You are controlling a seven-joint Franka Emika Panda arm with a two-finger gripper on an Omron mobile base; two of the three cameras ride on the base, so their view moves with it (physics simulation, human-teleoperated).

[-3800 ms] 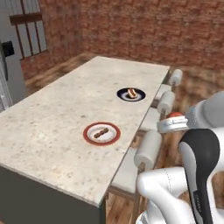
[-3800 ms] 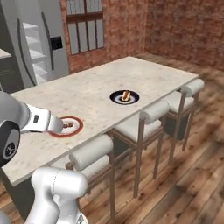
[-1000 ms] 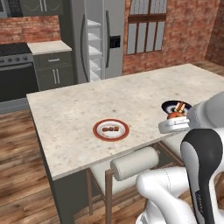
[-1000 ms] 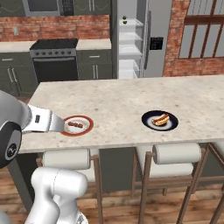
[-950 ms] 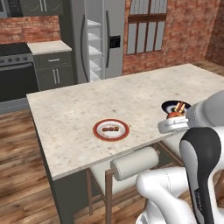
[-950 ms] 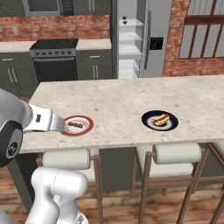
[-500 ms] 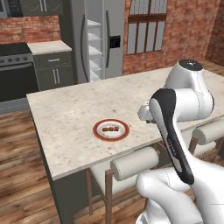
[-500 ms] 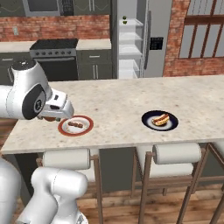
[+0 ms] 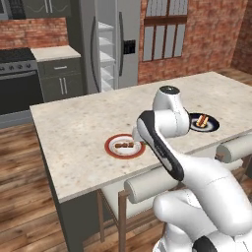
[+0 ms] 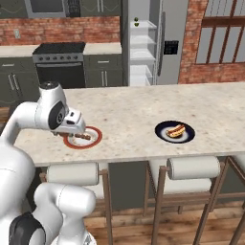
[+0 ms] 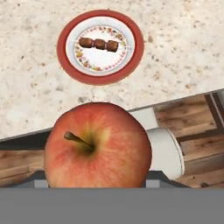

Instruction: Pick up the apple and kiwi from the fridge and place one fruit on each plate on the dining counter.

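In the hand view the red-orange apple [image 11: 98, 144] with its dark stem sits close to the camera, hiding the fingertips, and my gripper [image 10: 72, 128] is shut on it. It hangs above the dining counter's near edge [image 10: 143, 112], just short of the white plate with a red rim [image 11: 100, 47], which holds a small skewer. That plate [image 10: 83, 137] lies right beside my hand in the right base view. The glossy black plate [image 10: 175, 131] with a hot dog lies farther right. The fridge [image 10: 143, 43] stands open behind, with the small green kiwi [image 10: 136, 21] on its top shelf.
White-backed stools [image 10: 194, 167] line the near side of the counter, one [image 11: 166, 153] directly below my hand. A black stove [image 10: 60, 60] and dark cabinets stand left of the fridge. Brick wall and windows [image 9: 162, 24] rise behind. The arm's wrist [image 9: 162, 125] looms over the counter.
The arm has swung from a folded pose at the base out over the counter, carrying the apple to the red-rimmed plate. The base views have held still for the last second.
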